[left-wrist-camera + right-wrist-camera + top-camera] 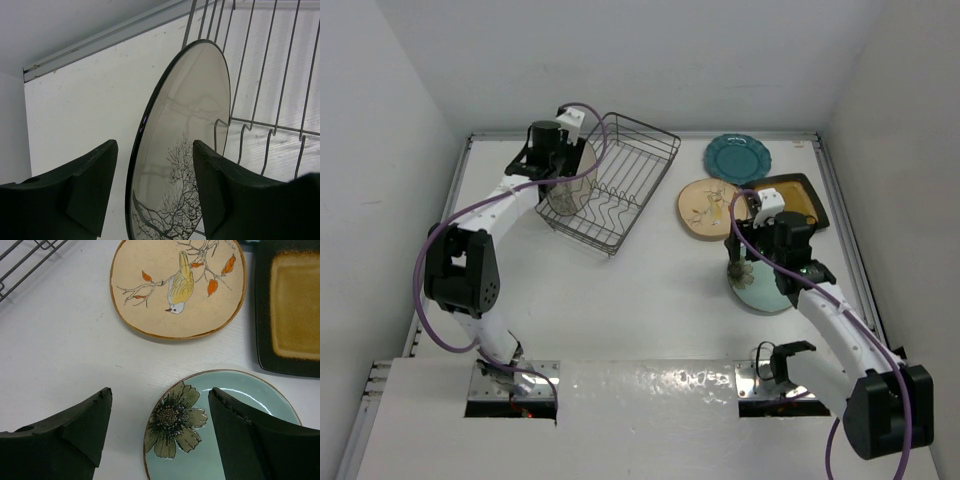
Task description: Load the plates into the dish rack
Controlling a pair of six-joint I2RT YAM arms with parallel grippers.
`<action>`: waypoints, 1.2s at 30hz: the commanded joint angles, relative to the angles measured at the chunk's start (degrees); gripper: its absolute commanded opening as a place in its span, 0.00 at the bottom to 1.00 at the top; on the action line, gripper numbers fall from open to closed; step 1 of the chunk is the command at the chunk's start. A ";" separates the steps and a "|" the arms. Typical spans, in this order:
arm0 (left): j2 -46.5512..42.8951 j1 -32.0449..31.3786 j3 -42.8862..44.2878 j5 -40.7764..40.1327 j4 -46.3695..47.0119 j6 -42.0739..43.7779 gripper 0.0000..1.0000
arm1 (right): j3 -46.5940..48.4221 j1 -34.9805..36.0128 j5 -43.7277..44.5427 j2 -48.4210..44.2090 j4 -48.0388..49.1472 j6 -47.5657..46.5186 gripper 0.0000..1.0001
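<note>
Grey plate (192, 120) stands edgewise between left fingers (82, 197)

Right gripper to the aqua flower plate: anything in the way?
Nothing visible. The right gripper hangs open over the rim of the aqua plate. The cream bird plate and the amber square plate lie apart from it, farther back.

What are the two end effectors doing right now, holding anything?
Left end effector: open, straddling the rim of the standing grey plate, not clamped.
Right end effector: open, holding nothing, above the pale aqua plate.
</note>
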 commanded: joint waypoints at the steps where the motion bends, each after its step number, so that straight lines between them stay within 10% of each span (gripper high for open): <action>1: -3.28 0.43 2.50 -0.77 2.26 -0.15 0.59 | 2.58 0.00 -1.14 1.64 0.13 1.93 0.77; 6: -5.04 0.43 7.16 -1.73 -0.37 -0.94 0.67 | 6.19 -2.53 4.41 7.35 -3.84 10.36 0.91; 12: -8.63 0.25 15.42 4.14 -8.27 -2.44 0.69 | -1.11 -27.65 -13.26 9.90 7.25 28.92 0.86; 22: -16.47 -2.90 11.93 24.45 -16.37 -3.24 0.69 | -9.80 -33.66 5.45 8.24 2.06 24.26 0.84; 36: -15.51 -11.79 9.01 29.29 -19.98 0.46 0.68 | -15.61 -37.71 -10.00 13.52 15.59 23.83 0.72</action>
